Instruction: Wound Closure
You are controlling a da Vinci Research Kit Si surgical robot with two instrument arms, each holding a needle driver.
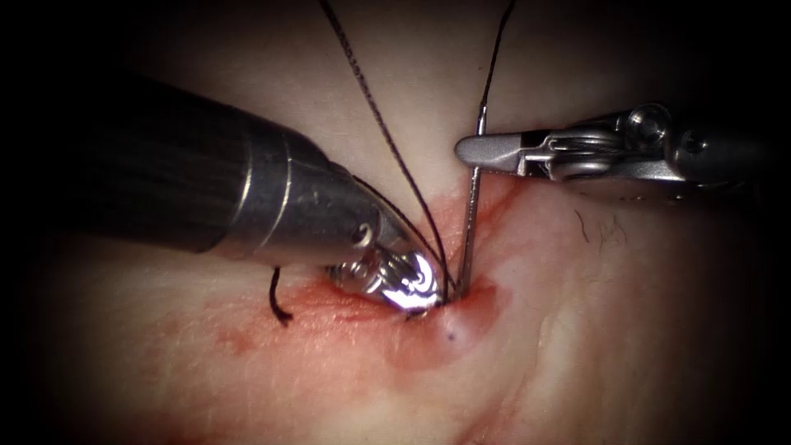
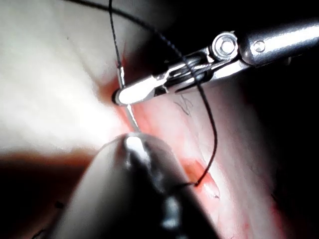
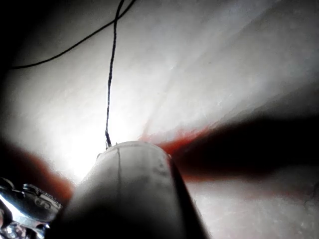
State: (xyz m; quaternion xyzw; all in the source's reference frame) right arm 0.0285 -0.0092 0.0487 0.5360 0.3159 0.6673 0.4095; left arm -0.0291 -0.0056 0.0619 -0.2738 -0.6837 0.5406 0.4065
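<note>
Your right hand [image 1: 468, 151], centre-right of frame, clamps needle [image 1: 470, 231] near tail; tip buried in tissue [image 1: 626, 330] (keep grip square). Left hand [image 1: 416, 284] state: cannot tell.

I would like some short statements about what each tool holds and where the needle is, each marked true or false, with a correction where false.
1. The right tool's claw is shut on the needle near its thread end. True.
2. The needle lies flat on the tissue, clear of the cut. False: it stands steeply, and its lower end goes into the tissue at the cut.
3. The left tool's claw is down on the tissue where the needle enters. True; what it holds cannot be made out.
4. The thread runs up from the needle's upper end. True.
5. A cut end of thread lies right of the needle. False: it lies left, below the left tool's shaft.
</note>
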